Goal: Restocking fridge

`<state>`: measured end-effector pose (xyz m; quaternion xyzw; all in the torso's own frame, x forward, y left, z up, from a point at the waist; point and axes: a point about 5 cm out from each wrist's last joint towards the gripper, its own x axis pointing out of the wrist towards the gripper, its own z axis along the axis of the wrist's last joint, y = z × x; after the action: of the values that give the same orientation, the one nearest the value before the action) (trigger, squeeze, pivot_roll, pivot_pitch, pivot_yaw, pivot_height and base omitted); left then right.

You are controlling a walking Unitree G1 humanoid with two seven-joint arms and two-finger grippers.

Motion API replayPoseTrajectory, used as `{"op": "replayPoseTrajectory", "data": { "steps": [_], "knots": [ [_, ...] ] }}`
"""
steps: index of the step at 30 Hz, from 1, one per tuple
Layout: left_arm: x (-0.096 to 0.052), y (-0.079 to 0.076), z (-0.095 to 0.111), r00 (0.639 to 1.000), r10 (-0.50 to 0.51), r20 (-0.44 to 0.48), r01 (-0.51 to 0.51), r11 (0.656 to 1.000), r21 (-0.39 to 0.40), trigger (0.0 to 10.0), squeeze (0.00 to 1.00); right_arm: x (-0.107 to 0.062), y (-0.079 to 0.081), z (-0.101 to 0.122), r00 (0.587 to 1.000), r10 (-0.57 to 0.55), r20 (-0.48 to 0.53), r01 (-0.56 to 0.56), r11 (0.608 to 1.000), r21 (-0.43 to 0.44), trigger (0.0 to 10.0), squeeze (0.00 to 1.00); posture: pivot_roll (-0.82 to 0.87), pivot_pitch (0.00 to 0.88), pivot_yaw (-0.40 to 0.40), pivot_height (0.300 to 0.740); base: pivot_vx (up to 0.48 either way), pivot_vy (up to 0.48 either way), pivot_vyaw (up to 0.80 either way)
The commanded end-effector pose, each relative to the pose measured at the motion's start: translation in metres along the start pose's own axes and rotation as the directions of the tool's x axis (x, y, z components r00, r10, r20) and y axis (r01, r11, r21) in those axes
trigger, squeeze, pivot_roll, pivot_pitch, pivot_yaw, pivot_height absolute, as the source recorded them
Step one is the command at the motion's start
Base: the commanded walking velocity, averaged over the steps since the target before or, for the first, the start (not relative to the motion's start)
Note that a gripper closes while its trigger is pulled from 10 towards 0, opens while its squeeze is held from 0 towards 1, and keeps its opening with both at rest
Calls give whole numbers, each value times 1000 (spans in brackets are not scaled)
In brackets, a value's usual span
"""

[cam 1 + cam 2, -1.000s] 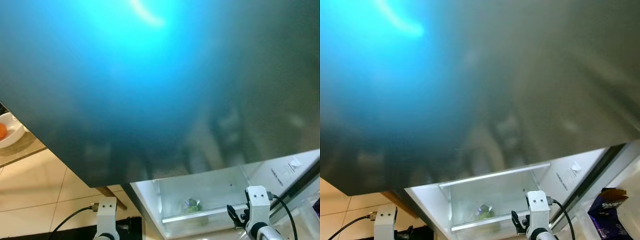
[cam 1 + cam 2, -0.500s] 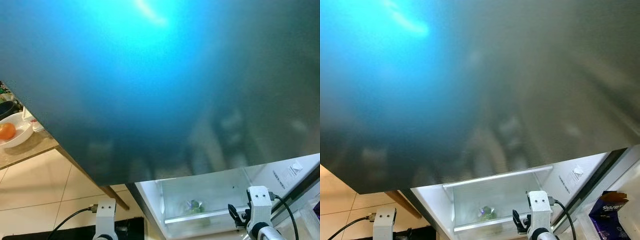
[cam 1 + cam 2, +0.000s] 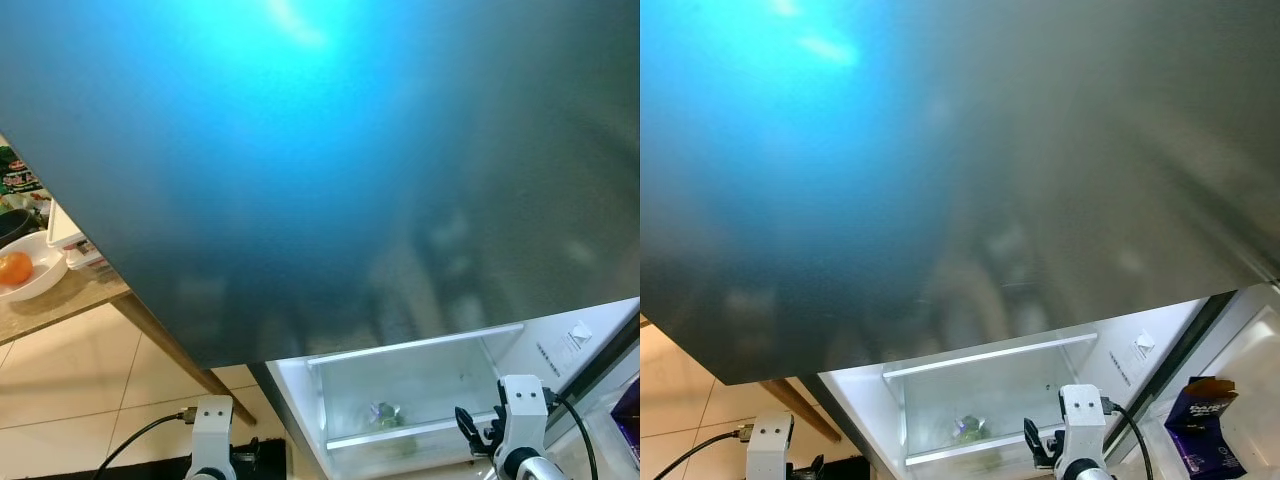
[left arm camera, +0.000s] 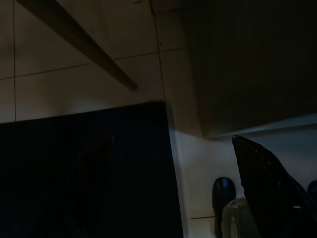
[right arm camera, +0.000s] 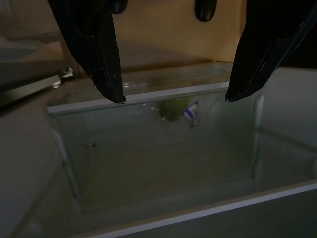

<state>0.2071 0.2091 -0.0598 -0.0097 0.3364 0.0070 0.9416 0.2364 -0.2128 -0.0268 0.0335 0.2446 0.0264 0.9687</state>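
Observation:
The dark steel fridge door point(image 3: 350, 150), with a blue glare on it, hangs close in front of me. Below its lower edge stands a clear bin point(image 3: 420, 345) in the white fridge interior. A small green item with a purple label point(image 3: 383, 412) lies inside it. My right gripper point(image 5: 174, 98) is open, its fingers point(image 5: 99, 54) pointing at the bin's near wall with the green item point(image 5: 173, 108) behind the clear wall. The right wrist point(image 3: 520, 405) hangs low beside the bin. My left gripper point(image 4: 172, 139) hangs open over the floor, left of the fridge.
A wooden table at the left carries a white bowl point(image 3: 40, 275) with an orange fruit point(image 3: 14, 268); its leg point(image 3: 170, 345) slants down to the tiled floor point(image 3: 60, 400). A purple packet point(image 3: 1200, 425) stands at the right. A black mat point(image 4: 84, 173) lies under the left gripper.
The view has shifted a little, so more of the table and bowl shows at the left and the purple packet at the right. Both grippers keep their places and stay open.

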Motion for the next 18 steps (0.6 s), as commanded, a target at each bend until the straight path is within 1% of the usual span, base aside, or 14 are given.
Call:
{"op": "replayPoseTrajectory", "data": {
  "steps": [1,5,6,10,17,18],
  "knots": [
    [-3,7,-5,1000,13,-22,-13,1000,18,10000,0,-2,2,-7,1000,3,-30,-3,1000,-8,10000,0,-68,97,104,740,0,0,0],
    [-3,6,-5,1000,10,-21,-10,1000,19,10000,0,-3,2,-7,1000,7,-16,-7,1000,-4,10000,0,-69,98,104,740,0,0,0],
    [-3,6,-5,1000,9,-19,-9,1000,19,10000,0,-2,1,-7,1000,-11,-26,11,1000,-11,10000,0,-70,98,103,740,0,0,0],
    [-3,5,-5,1000,6,-15,-6,1000,18,10000,0,-2,1,-7,1000,-5,-22,5,1000,9,10000,0,-70,99,103,740,0,0,0],
    [-2,1,-5,1000,-3,-13,3,1000,14,10000,0,-2,2,-7,1000,2,-30,-3,1000,-18,10000,0,-71,103,98,740,0,0,0],
    [-2,1,-5,1000,-4,-14,4,1000,14,10000,0,-2,2,-6,1000,6,-9,-6,1000,15,10000,0,-71,103,98,740,0,0,0]
  ]
}}
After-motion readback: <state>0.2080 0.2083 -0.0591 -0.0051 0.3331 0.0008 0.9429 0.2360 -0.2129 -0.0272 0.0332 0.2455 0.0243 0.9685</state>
